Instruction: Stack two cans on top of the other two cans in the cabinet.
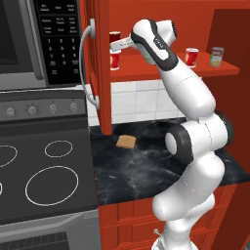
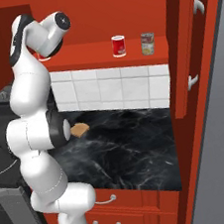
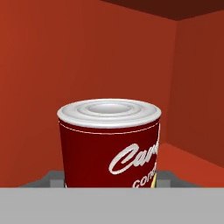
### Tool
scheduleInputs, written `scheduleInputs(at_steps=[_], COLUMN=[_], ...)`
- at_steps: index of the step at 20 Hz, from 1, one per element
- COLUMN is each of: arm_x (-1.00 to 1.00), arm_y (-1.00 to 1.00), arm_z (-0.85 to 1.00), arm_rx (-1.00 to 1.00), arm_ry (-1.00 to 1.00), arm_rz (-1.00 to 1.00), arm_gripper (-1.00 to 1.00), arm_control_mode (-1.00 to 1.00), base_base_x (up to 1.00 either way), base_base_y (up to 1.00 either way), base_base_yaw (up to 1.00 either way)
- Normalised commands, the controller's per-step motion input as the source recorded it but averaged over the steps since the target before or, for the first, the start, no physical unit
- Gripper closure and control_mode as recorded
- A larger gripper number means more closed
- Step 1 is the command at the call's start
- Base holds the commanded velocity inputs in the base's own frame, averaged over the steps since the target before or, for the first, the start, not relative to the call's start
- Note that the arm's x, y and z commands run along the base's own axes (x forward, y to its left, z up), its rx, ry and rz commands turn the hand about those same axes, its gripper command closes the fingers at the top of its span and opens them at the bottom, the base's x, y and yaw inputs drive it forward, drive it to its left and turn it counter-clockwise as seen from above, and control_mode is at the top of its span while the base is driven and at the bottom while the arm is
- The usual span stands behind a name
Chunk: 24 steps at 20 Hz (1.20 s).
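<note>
Near the top centre of the left base view, the white arm (image 1: 195, 136) rises from the lower right, bends at its dark elbow and reaches up and left into the red cabinet (image 1: 146, 68). Its wrist lies roughly level, and the hand (image 1: 115, 45) sits at the far left end of the shelf, just beside the open cabinet door (image 1: 100, 73) with its curved grey handle (image 1: 85, 63). Two red-and-white cans show there, one above the other: the upper can (image 1: 114, 37) at the hand and the lower can (image 1: 114, 61) standing on the shelf board. Whether they touch cannot be told.

Close up in the hand view, a red can with white script and a silver top (image 3: 109, 144) stands upright, centred low in the frame between grey finger parts at either side of its base; whether the fingers press on it cannot be told.

Towards the right of the shelf stand a third red-and-white can (image 1: 191, 57) and an olive-green can (image 1: 216, 56), near each other but apart. On the black marble surface (image 1: 146, 166) below lies a slice of toast (image 1: 126, 141).
</note>
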Motion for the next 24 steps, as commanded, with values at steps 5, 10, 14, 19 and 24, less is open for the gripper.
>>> scheduleInputs(at_steps=[5, 10, 14, 19, 24], arm_x=[0.03, 0.07, 0.11, 0.08, 0.12], arm_y=[0.0, 0.0, 0.0, 0.0, 0.02], arm_z=[-0.02, 0.01, 0.0, -0.06, -0.05], arm_rx=[0.0, 0.0, 0.0, 0.0, 0.0], arm_ry=[-0.05, -0.12, -0.04, 0.0, 0.0], arm_rz=[0.0, 0.0, 0.0, 0.0, 0.0], arm_gripper=[1.0, 1.0, 1.0, 1.0, 1.0], arm_control_mode=[-1.0, -1.0, -1.0, -1.0, -1.0], base_base_x=[0.0, 0.0, 0.0, 0.0, 0.0], base_base_y=[0.0, 0.0, 0.0, 0.0, 0.0], base_base_yaw=[0.0, 0.0, 0.0, 0.0, 0.0])
